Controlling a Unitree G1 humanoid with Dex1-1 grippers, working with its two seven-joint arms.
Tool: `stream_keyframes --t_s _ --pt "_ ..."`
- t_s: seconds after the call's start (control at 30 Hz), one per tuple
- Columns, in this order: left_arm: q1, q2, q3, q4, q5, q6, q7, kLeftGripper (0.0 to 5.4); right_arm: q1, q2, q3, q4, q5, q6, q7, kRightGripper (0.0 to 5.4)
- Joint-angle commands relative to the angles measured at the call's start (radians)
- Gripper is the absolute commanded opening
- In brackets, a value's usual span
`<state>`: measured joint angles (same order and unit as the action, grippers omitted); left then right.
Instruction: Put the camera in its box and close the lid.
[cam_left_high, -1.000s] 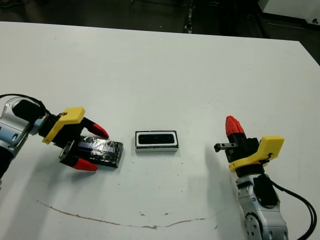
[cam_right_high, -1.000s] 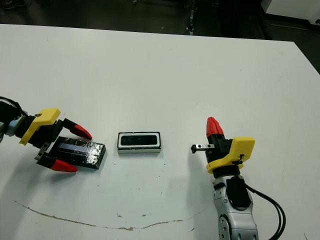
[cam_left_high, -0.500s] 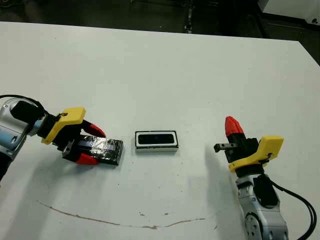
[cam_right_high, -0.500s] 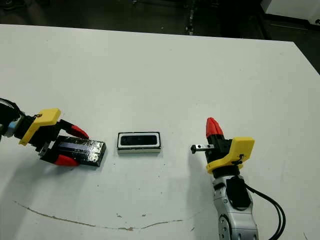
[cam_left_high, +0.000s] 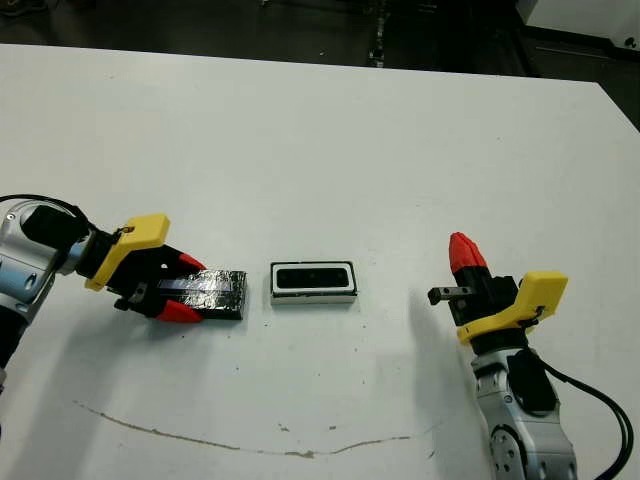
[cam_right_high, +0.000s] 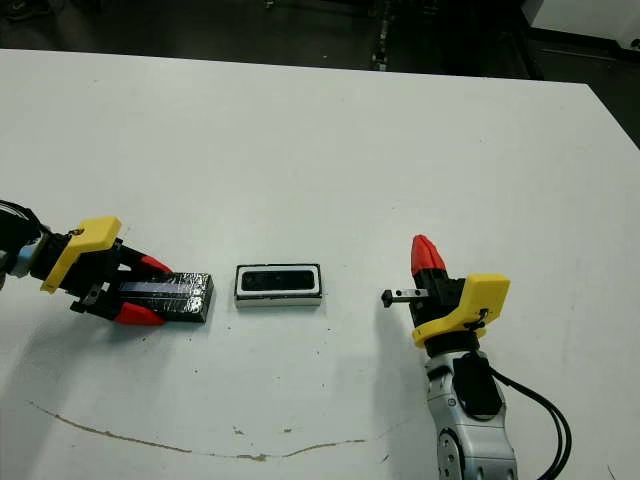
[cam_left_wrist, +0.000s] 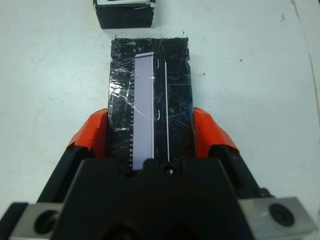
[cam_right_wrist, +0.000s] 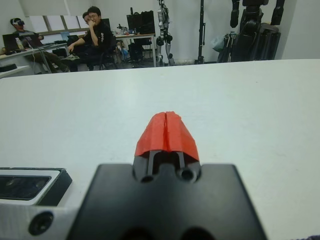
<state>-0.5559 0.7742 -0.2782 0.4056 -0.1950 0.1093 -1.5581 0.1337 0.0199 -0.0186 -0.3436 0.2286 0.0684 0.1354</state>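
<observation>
Left wrist view shows our left gripper (cam_left_wrist: 150, 137) clamped on the lid (cam_left_wrist: 150, 95), left of the box (cam_left_high: 313, 283), which holds the camera (cam_left_high: 310, 278). Our right gripper (cam_right_high: 428, 255), fingers pressed together, holds nothing.

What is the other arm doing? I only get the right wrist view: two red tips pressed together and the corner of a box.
Observer: The left end effector is closed on the lid, with a red finger against each long side.
Visitor: Is that lid on the box?
Observer: No. It is to the left of the box, end to end with it, with a small gap of table between them.
Visitor: And the camera?
Observer: The camera already sits inside the box, so only the lid is left to place.
</observation>
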Motion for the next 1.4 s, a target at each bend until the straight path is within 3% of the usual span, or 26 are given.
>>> stream_keyframes --t_s 0.03,0.13,0.27,0.37,0.8,1.4 --pt "0.018 -0.025 0.055 -0.007 -0.047 0.09 0.039 3.16 0.014 -0.008 -0.004 0.007 0.001 0.009 -0.003 0.0" --pt "0.039 -0.048 0.128 -0.048 -0.106 0.183 0.108 3.16 0.017 -0.007 -0.002 0.003 0.004 0.014 -0.003 0.0" --pt "0.088 -0.102 0.211 -0.15 -0.171 0.225 0.229 3.16 0.016 -0.007 0.002 0.006 0.005 0.009 0.001 0.0" --pt "0.099 -0.139 0.222 -0.208 -0.189 0.281 0.31 3.16 0.017 -0.008 0.004 0.006 0.002 0.012 0.0 0.0" --pt "0.066 -0.278 0.148 -0.156 -0.164 0.239 0.333 3.16 0.023 -0.006 0.015 0.003 -0.015 0.007 -0.01 0.0" --pt "0.05 -0.311 0.059 -0.052 -0.095 0.197 0.294 3.16 0.024 -0.005 0.017 0.002 -0.007 0.007 -0.007 0.0"
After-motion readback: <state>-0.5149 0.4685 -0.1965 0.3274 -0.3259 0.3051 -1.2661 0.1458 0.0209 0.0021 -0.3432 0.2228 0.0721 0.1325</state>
